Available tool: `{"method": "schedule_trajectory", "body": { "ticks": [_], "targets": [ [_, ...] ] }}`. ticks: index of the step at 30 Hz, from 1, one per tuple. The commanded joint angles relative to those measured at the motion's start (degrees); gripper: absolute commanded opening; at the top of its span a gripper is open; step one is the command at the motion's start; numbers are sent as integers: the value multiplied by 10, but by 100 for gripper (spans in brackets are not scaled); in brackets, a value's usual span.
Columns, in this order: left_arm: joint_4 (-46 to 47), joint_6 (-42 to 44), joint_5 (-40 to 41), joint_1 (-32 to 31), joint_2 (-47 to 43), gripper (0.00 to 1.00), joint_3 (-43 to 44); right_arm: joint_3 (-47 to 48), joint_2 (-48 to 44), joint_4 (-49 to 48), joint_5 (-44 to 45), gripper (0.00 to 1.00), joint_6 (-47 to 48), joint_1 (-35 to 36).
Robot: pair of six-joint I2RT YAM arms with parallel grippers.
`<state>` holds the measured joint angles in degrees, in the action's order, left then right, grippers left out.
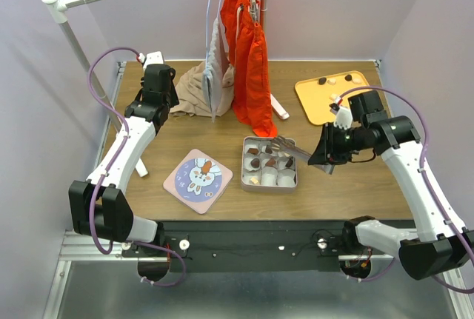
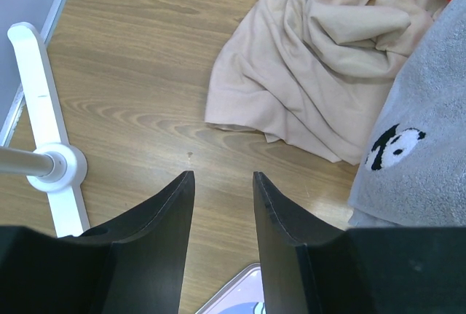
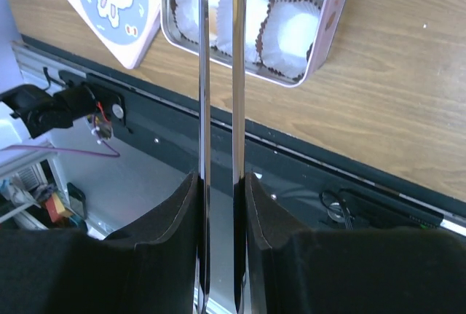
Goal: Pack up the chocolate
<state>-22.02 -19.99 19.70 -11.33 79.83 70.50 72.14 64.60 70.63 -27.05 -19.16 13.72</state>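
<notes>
Chocolate (image 1: 323, 81) is found in two places: a few loose pieces lie on the orange tray (image 1: 309, 104) at the upper right of the overhead view, and several dark pieces (image 1: 255, 163) are already seated in paper cups (image 3: 298, 33) inside the metal tin (image 1: 244, 168) at centre. The right gripper (image 1: 324, 155) is clamped narrowly on a pair of metal tongs (image 1: 289, 146), whose two blades are seen pressed between its fingers (image 3: 186, 205) in the right wrist view. The long axis of the tongs runs from the gripper leftward in the overhead view, with the tips placed over the upper row of the tin. Whether a piece is pinched at the tips cannot be told. The tin lies directly left of this gripper and the tray just above and behind it, so both are judged to be served by the right arm. The left gripper (image 2: 223, 179) is held partly open and empty at the upper left, above bare table beside a beige cloth (image 2: 306, 59), well apart from tin and tray.
</notes>
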Motion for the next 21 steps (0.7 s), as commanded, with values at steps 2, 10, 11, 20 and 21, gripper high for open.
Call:
{"method": "schedule_trajectory", "body": {
  "ticks": [2, 10, 11, 20, 21],
  "targets": [
    [7, -3, -7, 5, -2, 47, 13, 18, -7, 35, 29, 18, -2, 13],
    [6, -1, -3, 5, 1, 47, 16, 10, -5, 51, 15, 18, -4, 26],
    [6, -1, -4, 5, 1, 47, 17, 4, -4, 51, 15, 18, -4, 28],
    [7, -3, -4, 5, 2, 47, 16, -5, -2, 59, 23, 19, -3, 54],
    [7, -2, -4, 5, 2, 47, 17, -7, -2, 60, 25, 19, -3, 58]
  ]
}}
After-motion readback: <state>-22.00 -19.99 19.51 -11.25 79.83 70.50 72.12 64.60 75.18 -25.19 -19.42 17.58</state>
